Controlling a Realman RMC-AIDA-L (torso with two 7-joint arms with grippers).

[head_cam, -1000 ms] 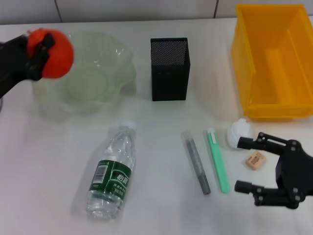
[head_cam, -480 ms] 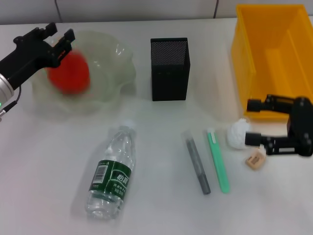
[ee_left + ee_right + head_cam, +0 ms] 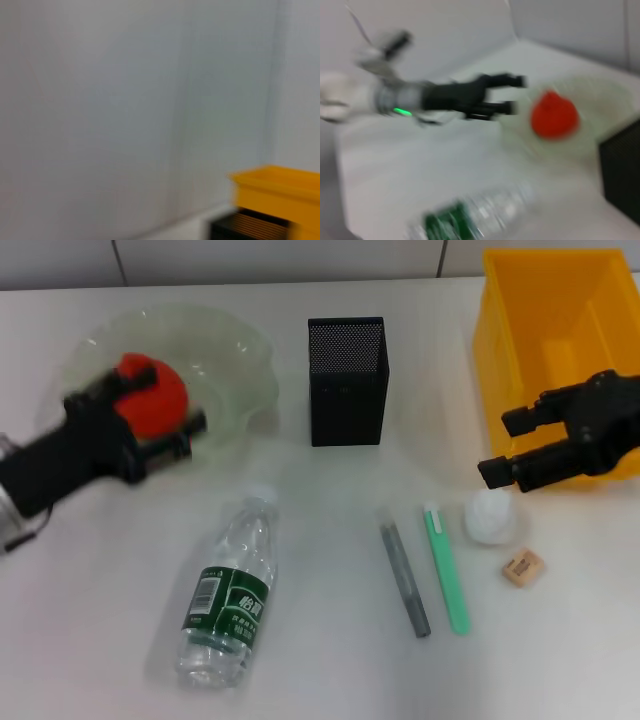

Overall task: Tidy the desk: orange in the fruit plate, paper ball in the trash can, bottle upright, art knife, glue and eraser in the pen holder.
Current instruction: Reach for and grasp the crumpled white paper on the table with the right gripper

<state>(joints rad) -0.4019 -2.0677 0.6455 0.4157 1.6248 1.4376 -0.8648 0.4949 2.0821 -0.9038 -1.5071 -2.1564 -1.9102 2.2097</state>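
Observation:
The orange (image 3: 150, 405) lies in the pale-green fruit plate (image 3: 235, 355); it also shows in the right wrist view (image 3: 554, 114). My left gripper (image 3: 170, 402) is open and empty at the plate's near side, by the orange. My right gripper (image 3: 498, 447) is open and empty in front of the yellow trash can (image 3: 560, 360), high above the paper ball (image 3: 490, 517) on the table. The beige eraser (image 3: 523, 567) lies near the ball. The bottle (image 3: 232, 590) lies on its side. The green art knife (image 3: 446, 568) and grey glue stick (image 3: 404, 578) lie side by side. The black pen holder (image 3: 347, 380) stands mid-back.
The trash can's front wall is right behind my right gripper. The left wrist view shows only a wall, the yellow bin (image 3: 277, 192) and the pen holder's top (image 3: 250, 227). The right wrist view shows my left gripper (image 3: 515, 92) and the bottle (image 3: 475, 215).
My left gripper moved down and to the right and let the orange go into the fruit plate. My right gripper moved from around the paper ball up toward the trash can, leaving the ball on the table.

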